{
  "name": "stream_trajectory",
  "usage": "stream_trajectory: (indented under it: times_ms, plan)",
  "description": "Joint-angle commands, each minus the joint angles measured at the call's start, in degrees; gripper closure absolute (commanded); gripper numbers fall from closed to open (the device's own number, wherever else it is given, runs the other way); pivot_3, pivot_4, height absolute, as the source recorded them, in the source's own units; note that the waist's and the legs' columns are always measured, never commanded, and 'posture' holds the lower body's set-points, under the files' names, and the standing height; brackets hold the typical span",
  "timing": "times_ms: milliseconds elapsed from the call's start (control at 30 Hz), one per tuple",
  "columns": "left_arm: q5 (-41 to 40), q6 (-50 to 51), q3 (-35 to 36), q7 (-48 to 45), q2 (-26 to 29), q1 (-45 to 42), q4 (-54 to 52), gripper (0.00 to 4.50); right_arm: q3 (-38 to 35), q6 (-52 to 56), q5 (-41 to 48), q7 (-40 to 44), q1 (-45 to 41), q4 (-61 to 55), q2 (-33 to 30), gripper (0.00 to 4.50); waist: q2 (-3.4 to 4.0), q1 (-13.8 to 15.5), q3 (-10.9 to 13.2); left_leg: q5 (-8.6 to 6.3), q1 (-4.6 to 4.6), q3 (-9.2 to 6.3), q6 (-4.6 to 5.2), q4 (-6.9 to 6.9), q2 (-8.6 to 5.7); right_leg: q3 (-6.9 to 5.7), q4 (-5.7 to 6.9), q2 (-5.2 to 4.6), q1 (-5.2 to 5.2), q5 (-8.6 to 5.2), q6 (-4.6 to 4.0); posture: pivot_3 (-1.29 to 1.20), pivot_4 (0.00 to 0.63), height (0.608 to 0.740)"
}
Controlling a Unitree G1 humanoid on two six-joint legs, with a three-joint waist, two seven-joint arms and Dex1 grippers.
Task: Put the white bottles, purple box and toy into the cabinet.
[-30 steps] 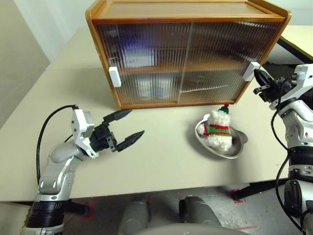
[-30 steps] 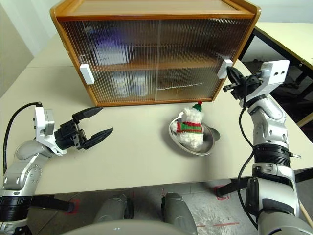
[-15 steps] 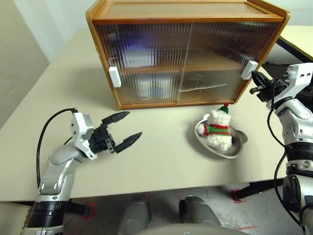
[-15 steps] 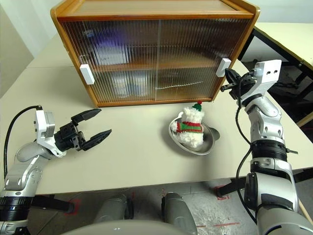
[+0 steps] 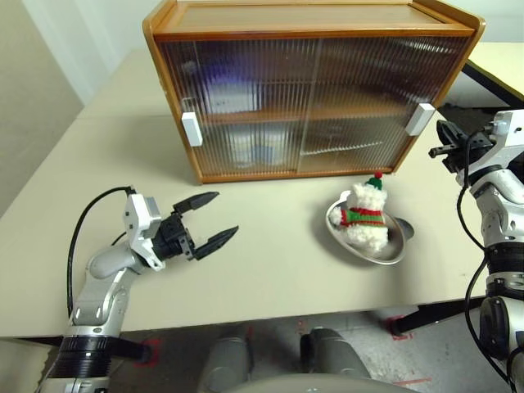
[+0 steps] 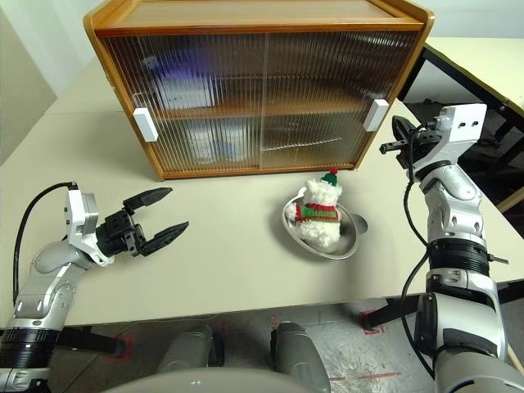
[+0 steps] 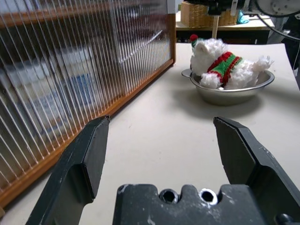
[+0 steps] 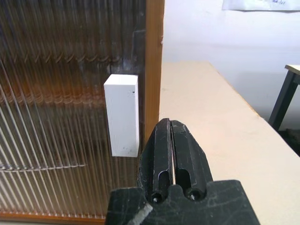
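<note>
Since a second ago the right gripper [image 6: 396,142], fingers pressed together on nothing, has drawn back from the white handle [image 6: 377,115] of the cabinet [image 5: 311,90]; both ribbed doors stand closed on the beige table [image 5: 270,270]; one fluffy toy [image 5: 363,216] lies in one steel dish [image 5: 393,250]; left gripper [image 5: 207,219] spread wide, empty

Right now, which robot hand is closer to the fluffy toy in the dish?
The right. The right gripper hangs up beside the cabinet's right door handle, near the toy. The left gripper sits open far across the table.
</note>
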Motion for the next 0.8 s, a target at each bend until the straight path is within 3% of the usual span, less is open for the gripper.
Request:
stream_trajectory:
  times_ms: [33,800]
  plan:
    - [0.87,-0.64,-0.70,-0.27,-0.12,-0.62,0.87,0.00,0.00,-0.03,0.05,-0.30,-0.16,-0.54,0.42,4.48,0.00,0.01,0.00,0.00,0.00,0.01,0.00,0.00,-0.01,0.00,0.00,0.00,0.00,0.00,0.00,0.15,0.000,0.740]
    - [0.95,-1.86,-0.62,-1.75,0.01,0.93,2.30,0.00,4.98,3.16,0.54,2.54,-2.99,-3.30,7.98,4.48,0.09,-0.04,-0.06,0.00,0.12,0.02,0.00,0.01,0.00,0.03,0.26,0.01,0.00,0.00,-0.01,0.16,0.000,0.740]
